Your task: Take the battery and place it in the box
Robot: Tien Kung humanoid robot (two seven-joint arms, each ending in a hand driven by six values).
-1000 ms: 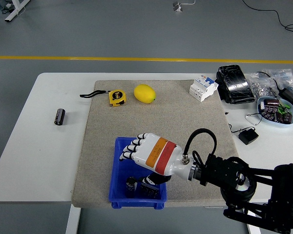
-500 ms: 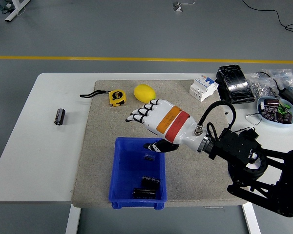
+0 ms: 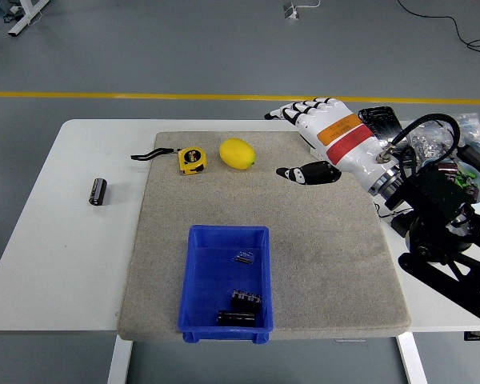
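Battery (image 3: pixel 98 192) lies far to the left of my empty, spread right hand (image 3: pixel 318 136), long axis pointing away from me.

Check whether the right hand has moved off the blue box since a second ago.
Yes. The right hand, open and empty, has pulled up and right, away from the blue box, and now hangs over the mat's far right part, right of the lemon.

White table (image 3: pixel 56 264), grey mat (image 3: pixel 320 264), loose battery (image 3: pixel 98 192)
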